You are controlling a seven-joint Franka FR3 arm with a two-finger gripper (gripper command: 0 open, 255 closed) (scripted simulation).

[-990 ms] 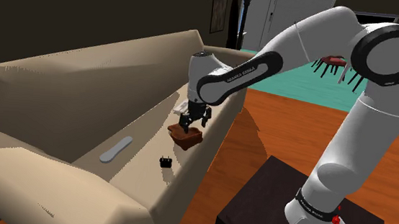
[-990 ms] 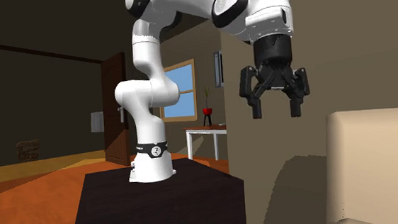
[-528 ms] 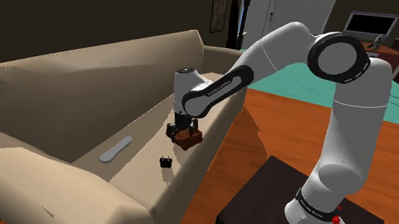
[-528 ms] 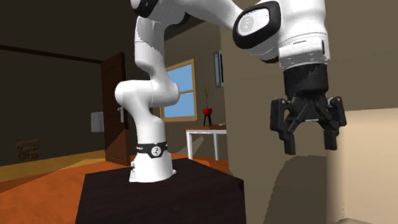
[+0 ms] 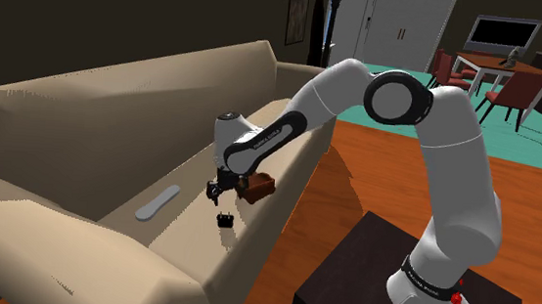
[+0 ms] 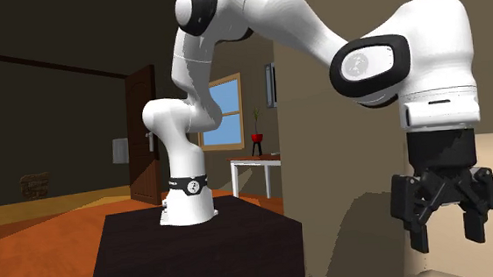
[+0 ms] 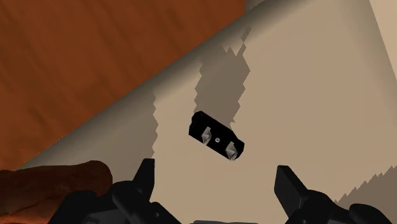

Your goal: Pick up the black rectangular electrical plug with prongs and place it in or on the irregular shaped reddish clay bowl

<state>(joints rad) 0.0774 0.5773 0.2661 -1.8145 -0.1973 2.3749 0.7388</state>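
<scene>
Spanning most of the shoulder view, a beige sofa (image 5: 113, 145) carries both task items on its seat cushion.

White arm (image 5: 400, 98): arches from the dark stand (image 5: 349, 269) down over the seat's front edge.

Reddish-brown bowl (image 5: 257, 185): sits on the seat close beside the tool. In the wrist view its lumpy rim (image 7: 51, 184) lies next to one finger.

Tool (image 5: 219, 190): hangs above the cushion, pointing down, with the bowl on one side and the plug just past it on the other.

Black plug (image 5: 224, 219): lies on the seat near the front edge, apart from the bowl. The wrist view shows the plug (image 7: 217, 136) ahead of the fingers with two pale prongs facing up. It is probably light and rigid, with a smooth casing that could slip. The likely best hold is across the two long flanks of the body, below the prongs. It lies at a slant to the fingers, so a wrist turn seems needed first.

Fingers (image 7: 145, 181): spread wide, farther apart than the plug is long, touching and gripping nothing.
</scene>
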